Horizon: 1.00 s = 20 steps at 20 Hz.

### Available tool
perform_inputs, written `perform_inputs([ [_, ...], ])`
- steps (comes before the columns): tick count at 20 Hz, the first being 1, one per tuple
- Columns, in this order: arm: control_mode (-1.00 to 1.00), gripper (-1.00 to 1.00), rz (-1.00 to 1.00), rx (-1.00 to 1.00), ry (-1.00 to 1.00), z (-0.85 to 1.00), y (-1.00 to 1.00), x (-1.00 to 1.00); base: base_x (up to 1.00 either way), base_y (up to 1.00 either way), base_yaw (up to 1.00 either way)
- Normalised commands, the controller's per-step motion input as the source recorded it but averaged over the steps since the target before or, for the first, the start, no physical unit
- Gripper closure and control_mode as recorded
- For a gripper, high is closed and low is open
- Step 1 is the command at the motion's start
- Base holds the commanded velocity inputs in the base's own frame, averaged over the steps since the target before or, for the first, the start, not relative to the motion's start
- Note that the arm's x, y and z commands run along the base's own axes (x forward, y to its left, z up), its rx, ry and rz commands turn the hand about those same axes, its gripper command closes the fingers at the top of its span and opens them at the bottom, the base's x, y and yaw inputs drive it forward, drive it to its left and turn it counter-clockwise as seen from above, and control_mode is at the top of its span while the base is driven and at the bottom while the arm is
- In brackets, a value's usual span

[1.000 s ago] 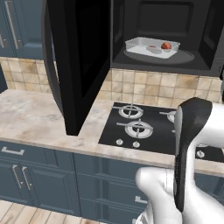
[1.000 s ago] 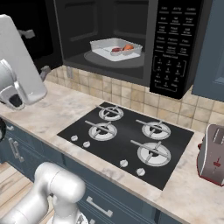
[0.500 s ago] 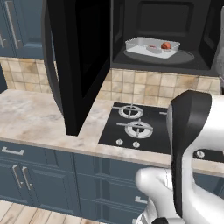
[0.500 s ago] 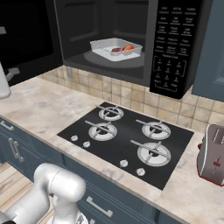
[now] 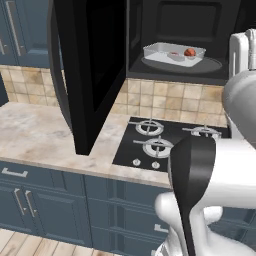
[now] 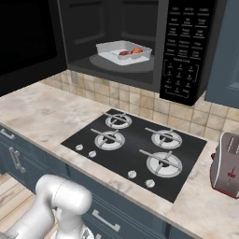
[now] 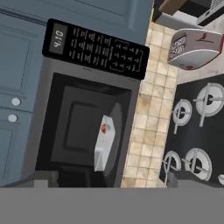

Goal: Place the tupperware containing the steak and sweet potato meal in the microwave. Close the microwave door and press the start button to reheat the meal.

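The tupperware [image 5: 161,52] rests on the round turntable [image 5: 210,65] inside the black microwave [image 5: 175,20], holding the orange-red sweet potato [image 5: 189,52] and the dark steak [image 5: 174,55]. The right base view also shows the tupperware [image 6: 112,48], sweet potato [image 6: 137,50] and steak [image 6: 123,53]. The microwave door [image 5: 92,70] stands swung wide to the left. In the rolled hand view my gripper [image 7: 116,178] is open and empty, well back from the microwave [image 7: 57,122] and the tupperware [image 7: 101,153] inside it.
A black gas hob [image 6: 135,144] lies on the marble counter [image 5: 35,135] below the microwave. The keypad [image 6: 184,51] is on the oven's right side. A red and silver toaster [image 6: 226,165] stands at the right. Blue cabinets [image 5: 30,200] run under the counter.
My arm now also shows at the upper right of the left base view and has left the left edge of the right base view. The tupperware and the door have not moved.
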Motion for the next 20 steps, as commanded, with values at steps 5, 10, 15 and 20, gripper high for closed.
perform_inputs([
  [5, -1.00, -1.00, 0.00, 0.00, 0.00, -0.68, 0.43, -0.12, 0.00, 0.00, 0.00],
  [10, -1.00, -1.00, 0.00, 0.00, 0.00, -0.60, 0.50, -0.11, 0.00, 0.00, 0.00],
  [15, -1.00, -1.00, -0.02, -0.01, -0.02, -0.21, 0.60, -0.49, 0.00, 0.00, 0.00],
  [20, -1.00, -1.00, -0.07, -0.04, -0.22, 0.01, 0.76, -0.31, 0.00, 0.00, 0.00],
])
